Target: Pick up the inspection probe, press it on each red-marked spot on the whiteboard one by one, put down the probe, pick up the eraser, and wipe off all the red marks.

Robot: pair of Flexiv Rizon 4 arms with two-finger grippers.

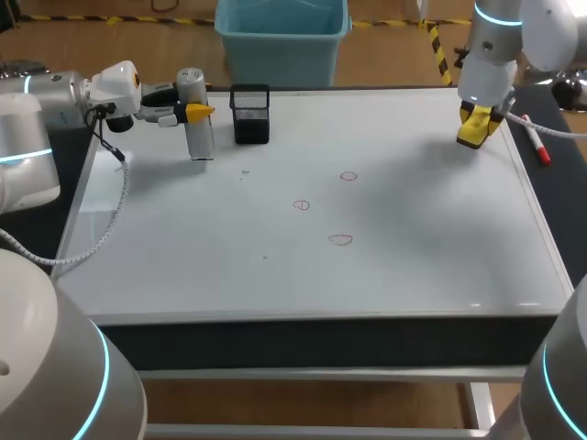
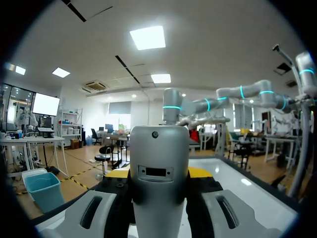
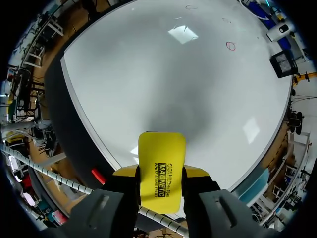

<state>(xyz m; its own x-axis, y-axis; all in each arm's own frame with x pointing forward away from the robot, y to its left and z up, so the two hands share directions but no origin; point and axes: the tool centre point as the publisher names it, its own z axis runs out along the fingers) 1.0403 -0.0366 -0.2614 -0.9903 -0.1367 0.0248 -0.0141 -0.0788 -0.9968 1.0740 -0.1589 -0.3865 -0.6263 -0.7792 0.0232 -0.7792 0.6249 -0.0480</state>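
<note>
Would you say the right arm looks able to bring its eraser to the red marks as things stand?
Probably yes: the right end effector holds the eraser, only bare whiteboard lies between it and the red marks, and the left end effector with the probe stands aside by the black holder.

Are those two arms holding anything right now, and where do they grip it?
Left gripper clamps the grey probe around its middle. Right gripper pinches the yellow eraser by its two long sides.
</note>
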